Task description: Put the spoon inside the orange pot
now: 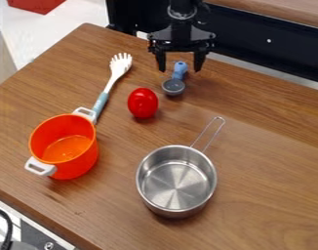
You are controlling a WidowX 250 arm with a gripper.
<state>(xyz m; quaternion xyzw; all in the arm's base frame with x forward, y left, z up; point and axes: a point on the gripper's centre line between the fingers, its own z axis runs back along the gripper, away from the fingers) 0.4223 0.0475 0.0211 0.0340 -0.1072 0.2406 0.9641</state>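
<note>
Treat the orange pot (77, 167) as your target: it stands upright at the left, mouth up, which suits a drop from above. Its lower white handle points toward the near-left edge of the worktop (272, 176), so avoid pushing the pot that way.

The serving fork (120, 63) lies slantwise, handle end just beside the pot's upper white handle. Carry your load above it to prevent a snag.

The red tomato (143, 103) sits between pot and spoon. It could roll if struck; lift before you travel left.

The spoon (174, 87) lies on the worktop near the far edge, outside the pot, its blue handle directed toward that edge and its grey bowl toward the middle. The hand (180, 69) is positioned above the handle with fingers spread, one to each side, presumably to pinch the narrow part squarely. Verify depth before closing; you cannot confirm contact here.

The steel saucepan (176, 185) stands well apart, nearer the front, its wire handle angled toward the far side. The leftward route avoids it; the wide stretch of worktop to its right offers spare manoeuvring room.
</note>
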